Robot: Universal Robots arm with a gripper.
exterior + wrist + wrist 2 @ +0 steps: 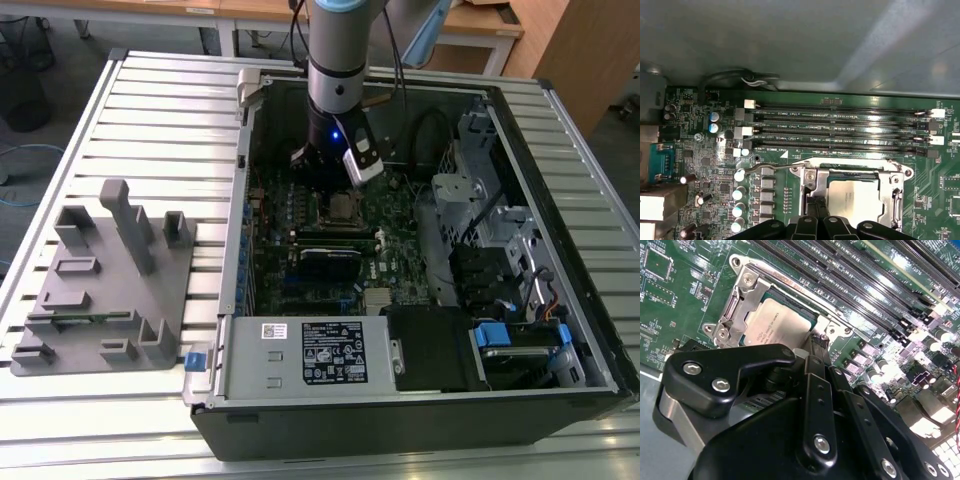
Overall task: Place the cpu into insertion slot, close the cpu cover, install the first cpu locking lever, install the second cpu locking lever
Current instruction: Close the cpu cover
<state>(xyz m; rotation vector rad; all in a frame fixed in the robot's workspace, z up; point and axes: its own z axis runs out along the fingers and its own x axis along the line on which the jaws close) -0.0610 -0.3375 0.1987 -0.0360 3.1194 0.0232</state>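
Our cpu (777, 322) is already in the insertion slot (792, 299), with the cpu cover (746, 292) down over it. The gripper (819, 344), pressed together and holding nothing, sits at the socket edge. We can't tell if the locking lever (775, 167) is latched.

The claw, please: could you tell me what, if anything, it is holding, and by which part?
Nothing appears to be held: the claw is shut, its tips at the edge of the cpu cover.
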